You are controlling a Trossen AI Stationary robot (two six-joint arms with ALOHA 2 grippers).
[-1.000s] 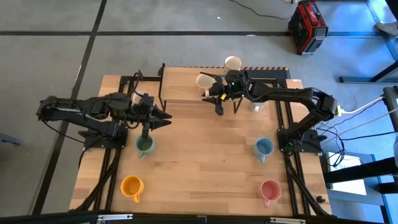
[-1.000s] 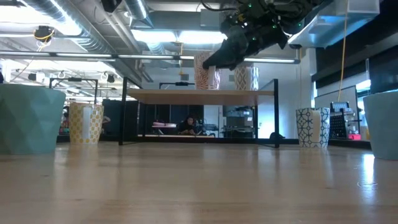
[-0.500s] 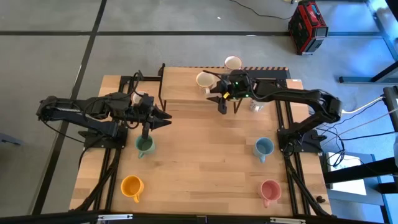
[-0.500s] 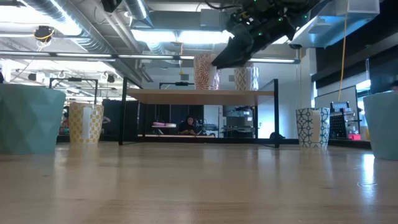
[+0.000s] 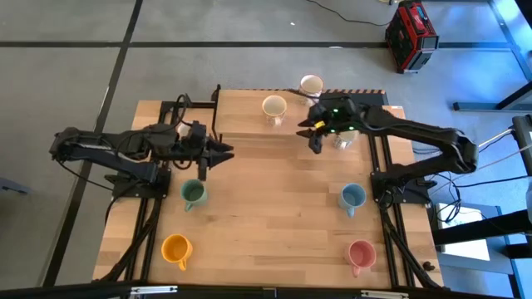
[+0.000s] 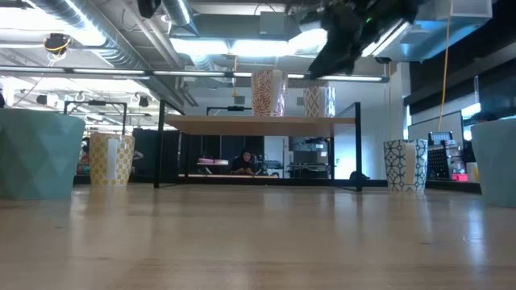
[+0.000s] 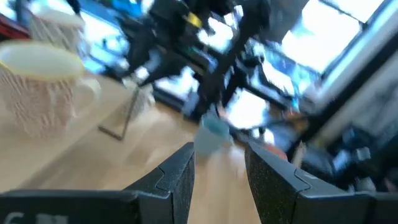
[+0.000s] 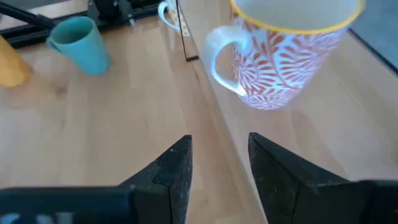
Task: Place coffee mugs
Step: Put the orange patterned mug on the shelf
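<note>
A cream mug with a red pattern stands upright on its base on the raised wooden shelf at the table's far side. My right gripper hovers to its right, open and empty. A second cream mug stands farther back on the shelf. My left gripper hovers open and empty above the table's left half, beyond the green mug. Orange, blue and pink mugs stand on the tabletop.
The shelf stands on thin black legs with free room beneath it. Another white mug sits partly hidden behind the left arm. A red case lies on the floor beyond the table. The table's middle holds open wood.
My right gripper has drawn back from the red-patterned cream mug toward the table's right edge and has risen. The mug stays standing on the shelf where it was.
</note>
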